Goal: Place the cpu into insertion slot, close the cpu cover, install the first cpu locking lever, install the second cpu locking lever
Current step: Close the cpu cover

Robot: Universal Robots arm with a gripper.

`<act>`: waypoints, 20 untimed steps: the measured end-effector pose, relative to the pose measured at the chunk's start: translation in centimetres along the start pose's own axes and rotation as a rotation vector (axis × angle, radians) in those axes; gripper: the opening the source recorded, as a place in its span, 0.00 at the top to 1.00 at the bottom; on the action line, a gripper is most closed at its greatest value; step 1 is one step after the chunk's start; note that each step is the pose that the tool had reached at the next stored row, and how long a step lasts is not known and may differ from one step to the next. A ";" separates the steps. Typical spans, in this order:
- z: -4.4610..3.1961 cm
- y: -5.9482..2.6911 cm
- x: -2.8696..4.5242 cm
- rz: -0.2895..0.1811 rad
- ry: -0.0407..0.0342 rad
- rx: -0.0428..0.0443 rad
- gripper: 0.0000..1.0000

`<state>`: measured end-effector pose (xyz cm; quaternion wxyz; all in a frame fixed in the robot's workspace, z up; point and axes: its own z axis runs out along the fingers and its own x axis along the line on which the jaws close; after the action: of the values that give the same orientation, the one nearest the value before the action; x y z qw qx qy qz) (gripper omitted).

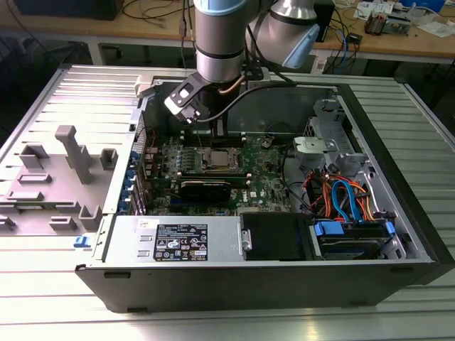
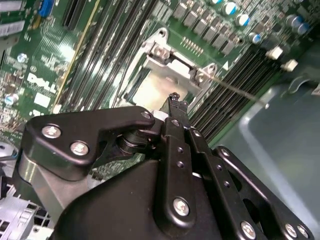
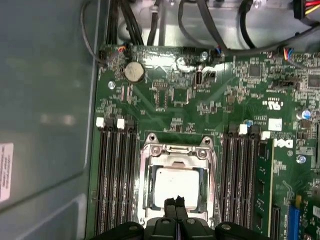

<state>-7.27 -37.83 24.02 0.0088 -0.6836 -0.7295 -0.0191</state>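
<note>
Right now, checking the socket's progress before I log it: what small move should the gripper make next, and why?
Probably sidestep toward the locking lever. The cpu already lies under the lowered cpu cover, the shut gripper hovers above it, and that lever seems to stick out unlatched.

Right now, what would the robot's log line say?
tool: shut, tips at edge of cpu | cpu cover: down flat, framing cpu

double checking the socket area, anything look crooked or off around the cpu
nothing stands out: the cpu sits square under the cover, which looks flat, and the fingers hang shut just above it
</note>
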 end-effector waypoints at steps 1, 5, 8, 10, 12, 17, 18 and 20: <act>0.12 -0.15 0.01 -0.001 0.0001 0.0000 0.89; 0.99 -0.75 0.01 -0.002 0.0002 0.0000 0.89; 1.73 -1.14 0.00 -0.002 0.0000 0.0001 0.89; 2.10 -1.27 0.00 -0.002 0.0001 0.0000 0.89; 2.76 -1.33 -0.02 -0.002 0.0002 0.0001 0.89; 2.81 -1.31 0.02 -0.002 -0.0004 0.0000 0.89; 2.81 -1.14 0.00 -0.002 -0.0005 0.0003 0.89; 2.81 -0.34 -0.05 -0.002 -0.0005 0.0018 0.89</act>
<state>-7.57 -37.80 21.20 0.0092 -0.6829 -0.7302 -0.0183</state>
